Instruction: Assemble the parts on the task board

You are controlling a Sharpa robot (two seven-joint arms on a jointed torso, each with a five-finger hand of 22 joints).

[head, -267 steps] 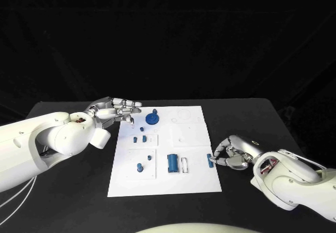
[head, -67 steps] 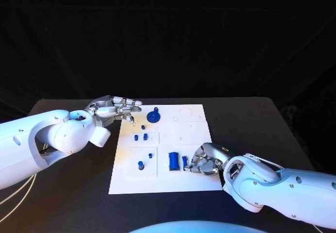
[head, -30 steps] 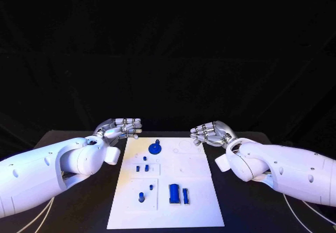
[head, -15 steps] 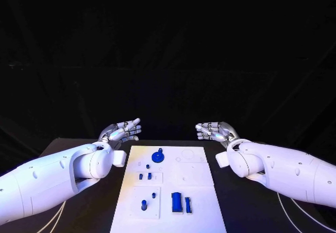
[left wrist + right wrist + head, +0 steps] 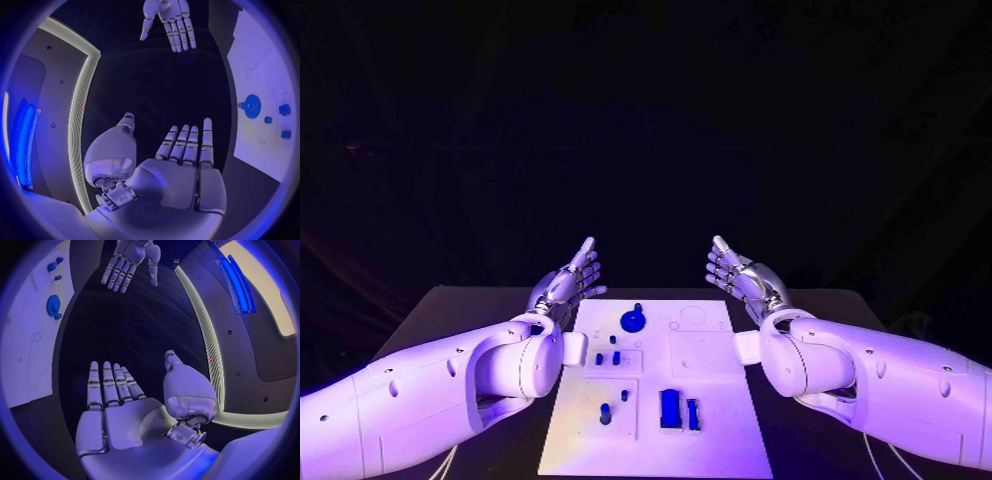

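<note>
Several blue parts [image 5: 671, 408] lay or stood on the board [image 5: 718, 440] at mid-table, while left hand [image 5: 571, 280] and right hand [image 5: 738, 276] hovered flat-fingered, holding nothing, above its far end; descending carelessly could knock parts loose, I judged.

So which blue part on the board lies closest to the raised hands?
The round blue gear at the task board's far end; the other blue parts lie nearer the robot.
</note>
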